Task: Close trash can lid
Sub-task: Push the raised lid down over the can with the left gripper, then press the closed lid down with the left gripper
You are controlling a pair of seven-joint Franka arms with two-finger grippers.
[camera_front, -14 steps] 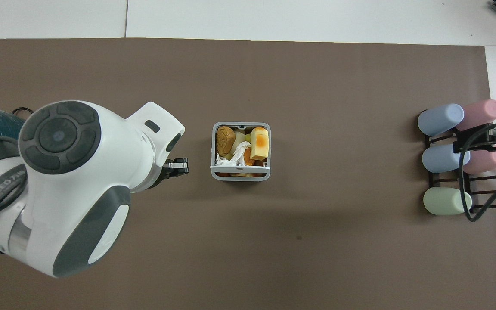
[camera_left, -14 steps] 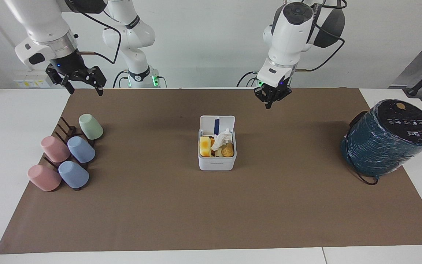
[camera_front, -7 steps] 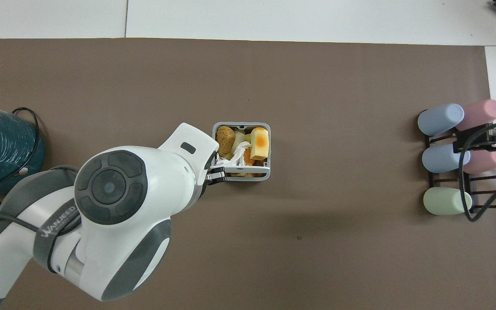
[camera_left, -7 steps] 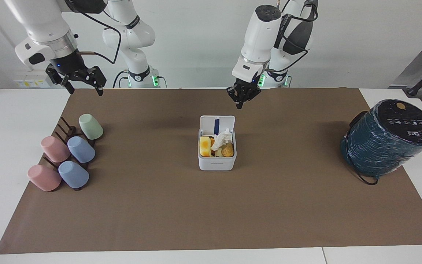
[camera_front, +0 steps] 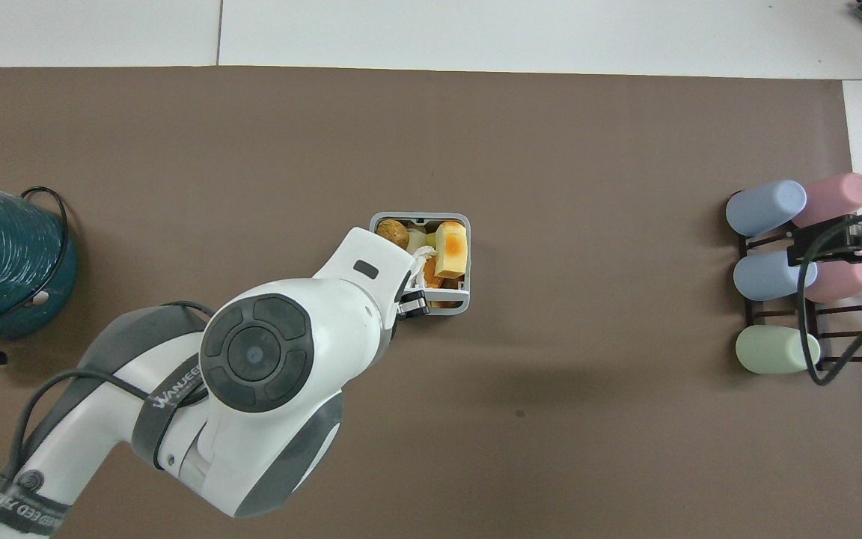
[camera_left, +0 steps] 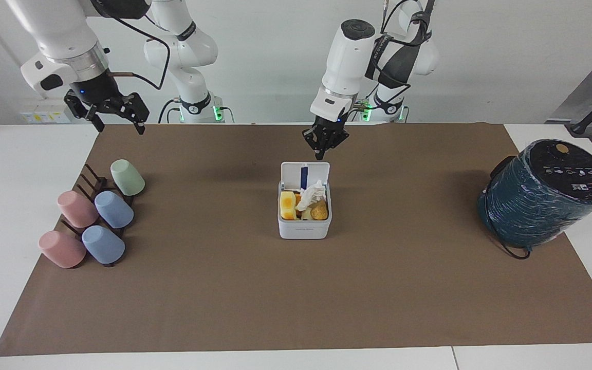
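Hovering nearer the upright lid [camera_left: 304,176] than before, left pincer [camera_left: 324,146] nearly shut, empty, above trash can [camera_left: 304,225], right pincer [camera_left: 115,119] waiting open.

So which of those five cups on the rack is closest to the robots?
The green cup. It is the only green one and lies at the end of the rack nearest the robots; the two blue and two pink cups lie farther from them.

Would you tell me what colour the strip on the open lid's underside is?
Dark blue, running down the middle of the white lid; the facing view shows it best.
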